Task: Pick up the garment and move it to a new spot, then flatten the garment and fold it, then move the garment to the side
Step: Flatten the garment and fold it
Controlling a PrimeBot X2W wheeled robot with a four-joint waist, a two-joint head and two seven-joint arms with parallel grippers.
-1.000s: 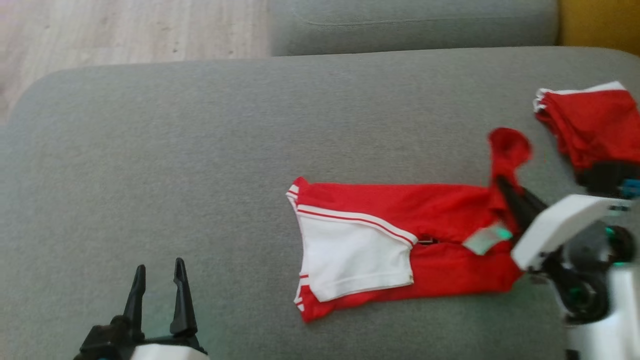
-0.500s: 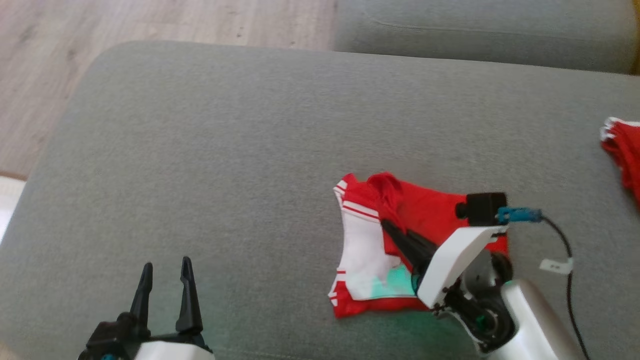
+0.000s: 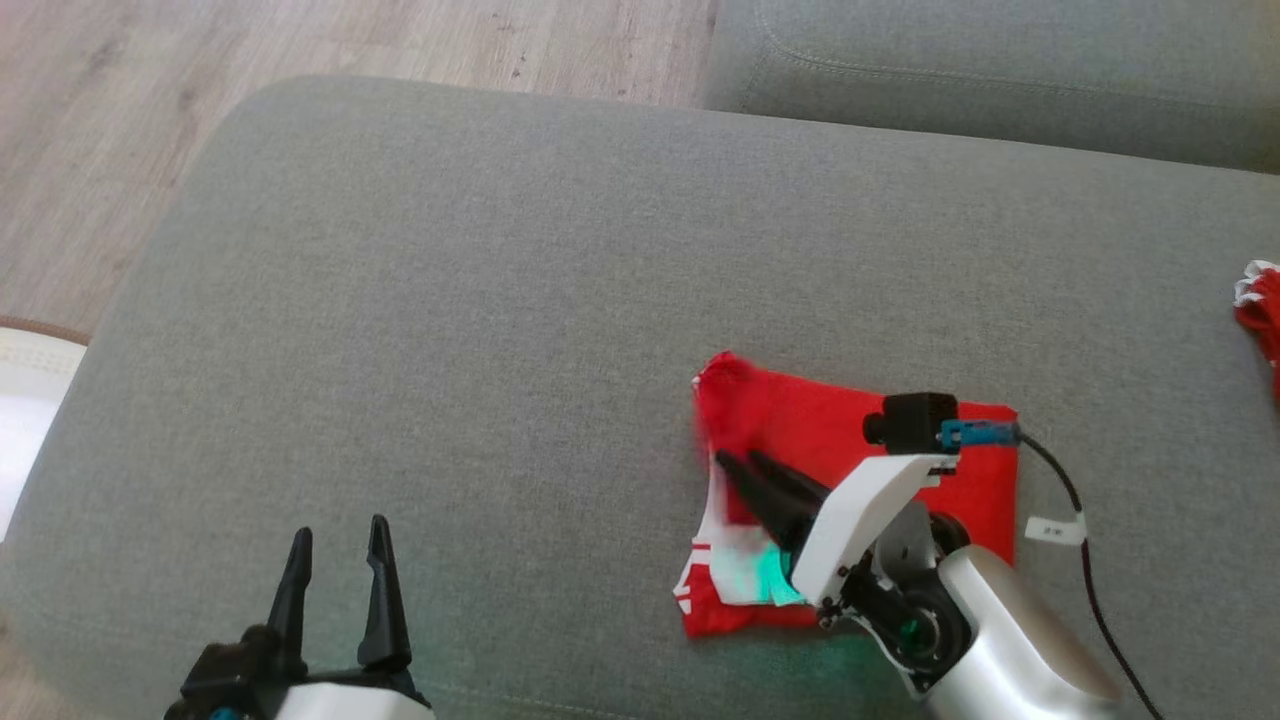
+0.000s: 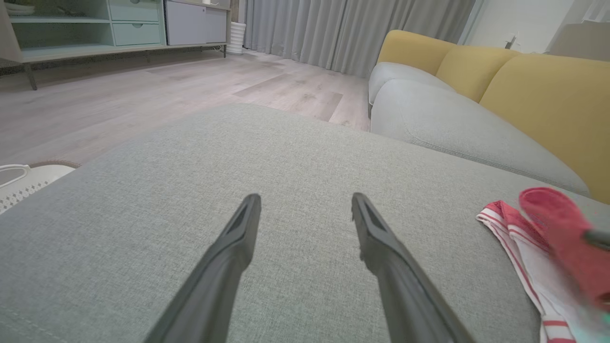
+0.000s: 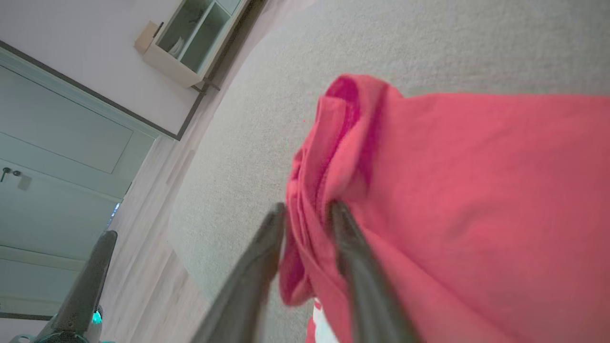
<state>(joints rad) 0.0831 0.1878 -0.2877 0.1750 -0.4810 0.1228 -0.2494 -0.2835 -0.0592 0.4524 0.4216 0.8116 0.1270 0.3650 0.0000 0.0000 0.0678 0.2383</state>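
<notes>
While the left gripper (image 3: 340,530) hovers with its fingers wide apart above the grey sofa cushion (image 3: 500,300), the right gripper (image 3: 738,458) holds its fingers slightly parted astride a raised fold of the red-and-white garment (image 3: 800,420). The garment lies folded on the cushion, under the right fingers and well apart from the left fingers.

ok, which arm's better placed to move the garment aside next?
Right. The right gripper sits at the garment, fabric between its fingers; the left gripper hangs open over bare cushion, apart from it.
</notes>
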